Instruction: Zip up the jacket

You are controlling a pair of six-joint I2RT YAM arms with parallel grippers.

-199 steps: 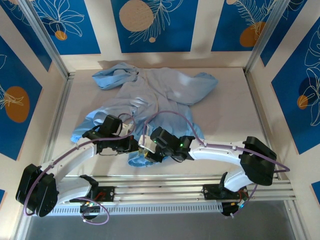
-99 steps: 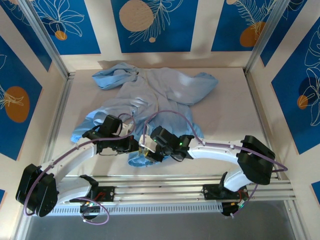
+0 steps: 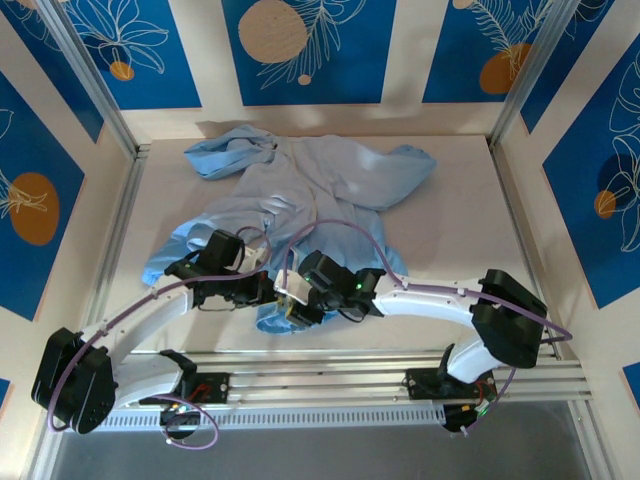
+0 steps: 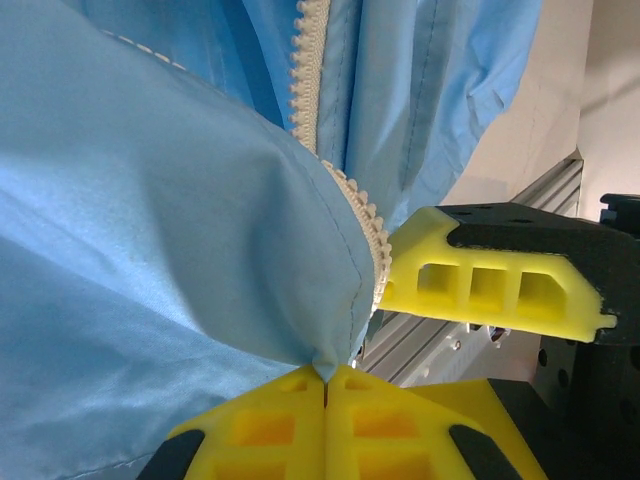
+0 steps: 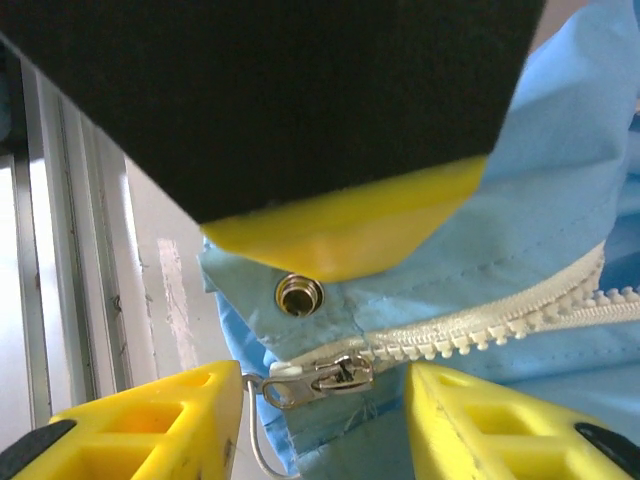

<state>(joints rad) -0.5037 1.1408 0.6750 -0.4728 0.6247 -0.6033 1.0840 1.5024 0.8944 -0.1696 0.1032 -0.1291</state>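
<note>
The left gripper is pressing its yellow fingers together on a gathered fold of the light-blue jacket, just beside the zipper slider at the near hem. The right gripper is holding its jaws apart with the slider lying between them. One finger is sitting right at the slider's pull tab, though whether it is touching it is hard to tell, and the other is standing clear of the slider. A metal snap is showing just above the slider, and white zipper teeth are running away from it. From the slider the jacket is spreading away across the table. Overhead, both wrists are covering the fingertips – and in the right wrist view the pull's thin loop is running off the frame's edge.
</note>
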